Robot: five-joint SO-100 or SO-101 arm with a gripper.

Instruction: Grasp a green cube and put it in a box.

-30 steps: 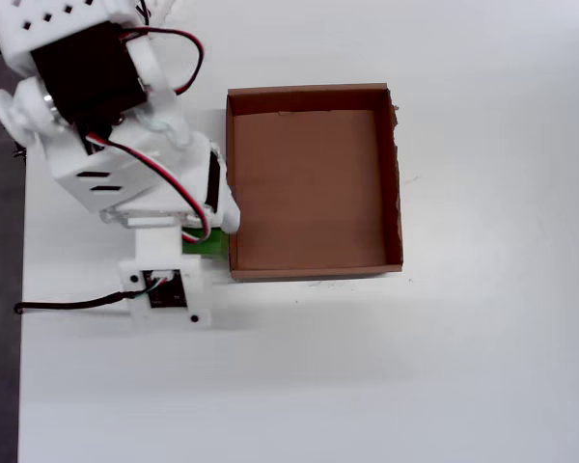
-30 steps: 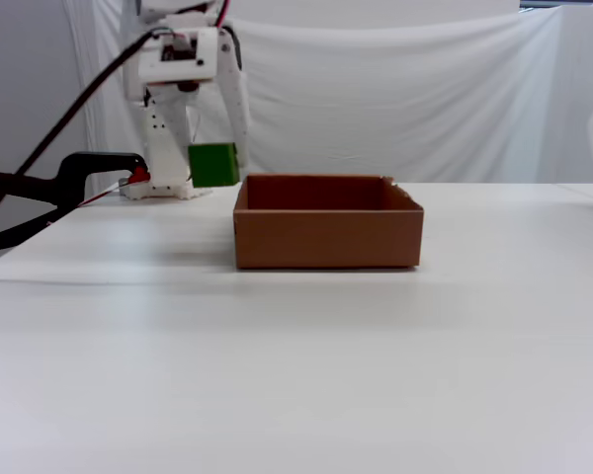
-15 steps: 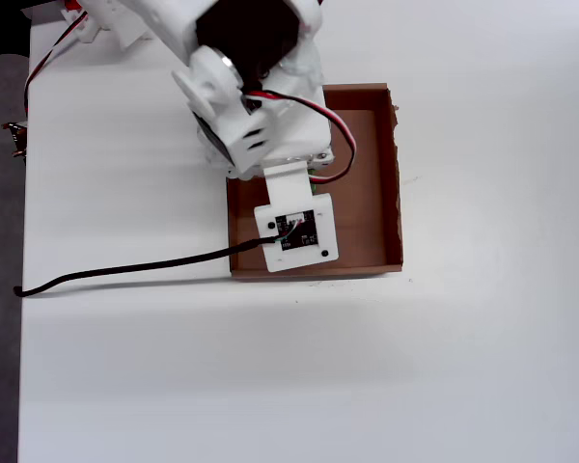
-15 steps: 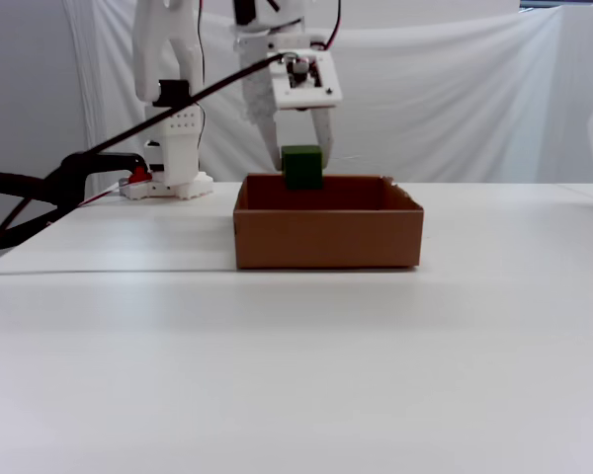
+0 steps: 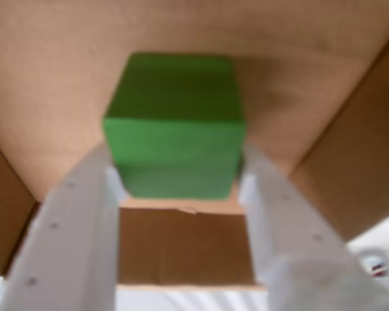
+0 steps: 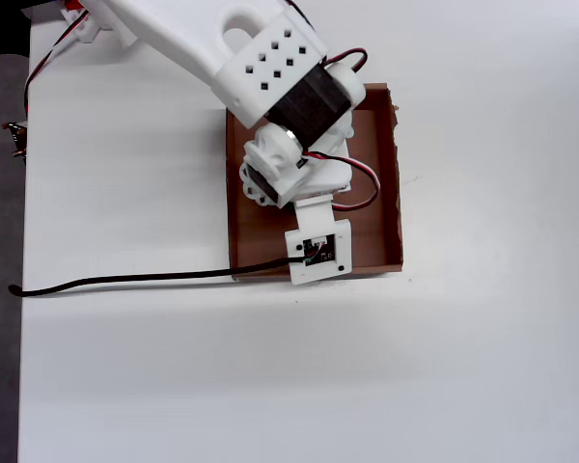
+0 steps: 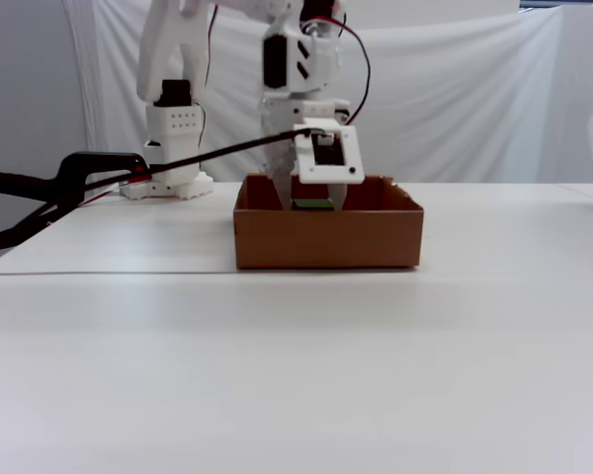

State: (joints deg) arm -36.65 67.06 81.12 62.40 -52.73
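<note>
Cardboard fills the wrist view: the brown floor and low walls of the shallow rectangular cardboard box [image 5: 65, 97] lie right under the camera. The small bright green matte cube [image 5: 175, 123] sits between the two white fingers [image 5: 84, 214] of the gripper [image 5: 178, 184], whose jaws are closed against its left and right faces and held apart by its width. The grasp and the carry are done; what is left, as I judge it, is the last bit of lowering, the release and the withdrawal. Whether the cube's underside already touches the box floor cannot be told here.

In the overhead view the white arm covers much of the box [image 6: 394, 183], its wrist over the box's middle and near edge — the cube is hidden beneath it. Half a second ago the wrist stood over the box's left part; a full second ago it was outside the left wall altogether.

In the fixed view only a sliver of the cube [image 7: 313, 204] shows above the front wall of the box [image 7: 326, 237], with the gripper [image 7: 313, 203] reaching down inside. A second ago the cube hung in the air left of the box; half a second ago it stood clear above the rim — now it has sunk almost wholly below it.
</note>
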